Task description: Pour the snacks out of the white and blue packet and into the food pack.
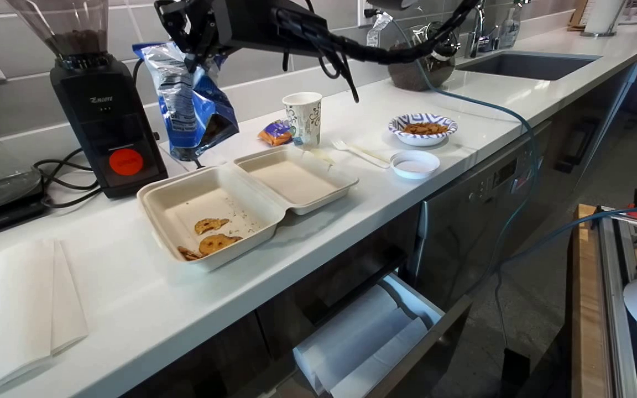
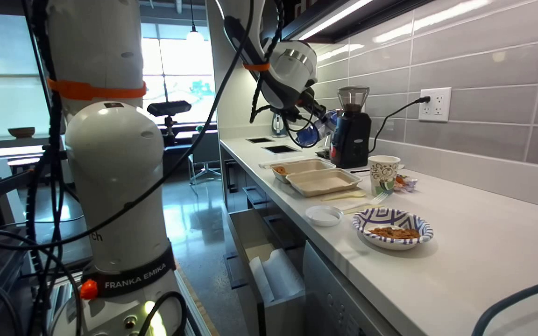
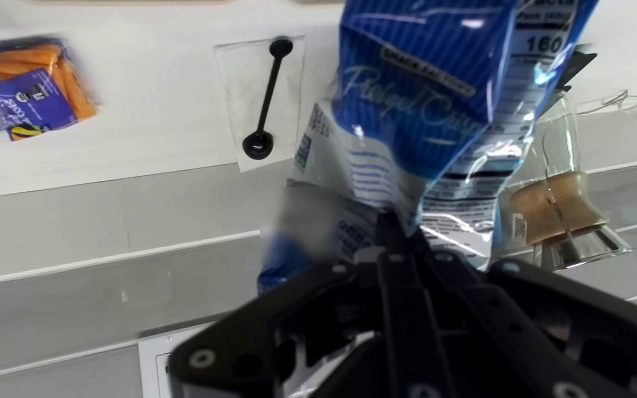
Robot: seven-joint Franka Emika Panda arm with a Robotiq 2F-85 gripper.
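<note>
The white and blue packet (image 1: 177,105) hangs from my gripper (image 1: 190,62), pinched shut between the fingertips; the pinch also shows in the wrist view (image 3: 404,226). The crinkled packet (image 3: 418,99) fills the upper middle of the wrist view. In an exterior view its lower end tilts down and a dark opening shows. It hangs above the back edge of the food pack (image 1: 186,199), apart from it. The food pack lies open on the counter, also visible in an exterior view (image 2: 320,182). A few snacks (image 1: 218,243) and crumbs lie in its grinder-side half. Any snacks inside the packet are hidden.
A black coffee grinder (image 1: 108,110) stands close beside the packet. A paper cup (image 1: 303,116), a small orange-purple bag (image 1: 276,132), a fork (image 1: 360,153), a small white dish (image 1: 414,165) and a patterned bowl (image 1: 422,138) stand beyond. A drawer (image 1: 374,337) is open below.
</note>
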